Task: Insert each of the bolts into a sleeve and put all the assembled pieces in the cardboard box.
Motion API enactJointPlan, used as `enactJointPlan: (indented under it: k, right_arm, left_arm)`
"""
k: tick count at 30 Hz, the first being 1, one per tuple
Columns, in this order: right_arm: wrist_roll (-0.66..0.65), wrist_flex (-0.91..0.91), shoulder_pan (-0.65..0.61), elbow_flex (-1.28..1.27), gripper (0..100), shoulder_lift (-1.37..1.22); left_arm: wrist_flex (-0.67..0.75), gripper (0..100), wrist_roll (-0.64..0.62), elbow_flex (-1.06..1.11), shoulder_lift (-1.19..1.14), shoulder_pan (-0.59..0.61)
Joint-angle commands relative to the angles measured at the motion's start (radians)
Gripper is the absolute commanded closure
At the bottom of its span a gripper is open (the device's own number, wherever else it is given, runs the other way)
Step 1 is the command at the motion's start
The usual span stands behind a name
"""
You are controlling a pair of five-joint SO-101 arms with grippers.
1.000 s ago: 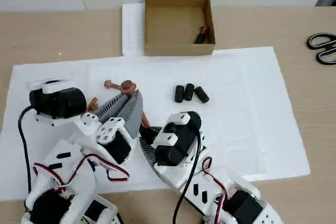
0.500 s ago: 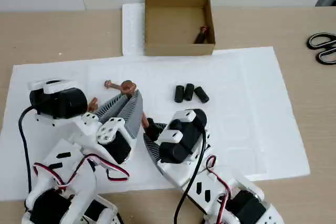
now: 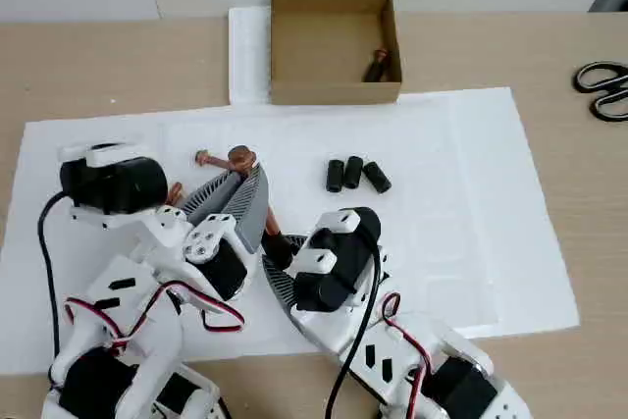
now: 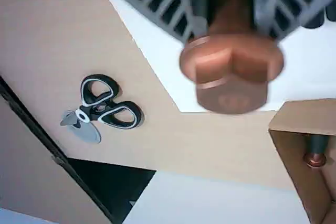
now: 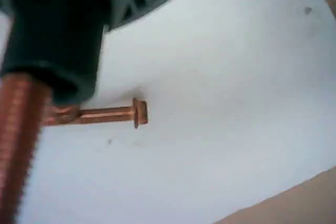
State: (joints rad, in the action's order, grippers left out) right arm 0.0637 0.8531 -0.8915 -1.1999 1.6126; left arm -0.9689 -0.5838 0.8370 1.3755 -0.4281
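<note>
On the pale wooden worktop (image 3: 98, 56), over a white foam sheet (image 3: 442, 242): my left claw (image 3: 247, 179) clenched on a copper flanged bolt (image 4: 231, 69) by its shank, my right claw (image 3: 276, 250) grasping a black cylindrical sleeve (image 5: 55, 40) at the threaded tip, both well short of the brown cardboard box (image 3: 334, 95); likely light, rigid, slick, so best held mid-body.

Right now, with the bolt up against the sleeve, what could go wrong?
The copper bolt in the left gripper meets the end of the black sleeve in the right gripper; if slightly off line, it might jam or slip free. A loose copper bolt lies right beside the left gripper's tip and could get knocked away.
</note>
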Motion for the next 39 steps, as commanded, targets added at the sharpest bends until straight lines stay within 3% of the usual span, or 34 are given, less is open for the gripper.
enactJointPlan:
  k: [1, 21, 31, 39]
  right_arm:
    - [-0.008, -0.007, 0.004, 0.091, 99.5, 0.012]
    - [-0.028, -0.015, 0.058, 0.089, 99.5, 0.005]
    - [-0.028, -0.015, 0.059, 0.074, 99.5, 0.002]
    - [-0.028, -0.021, 0.087, 0.074, 99.5, 0.002]
  left_arm:
    - [0.018, 100, 0.008, -0.004, -0.012, 0.002]
    - [0.012, 100, 0.009, 0.001, -0.012, -0.008]
    - [0.011, 100, 0.009, -0.004, -0.012, -0.114]
    - [-0.101, 100, 0.008, -0.001, -0.009, -0.180]
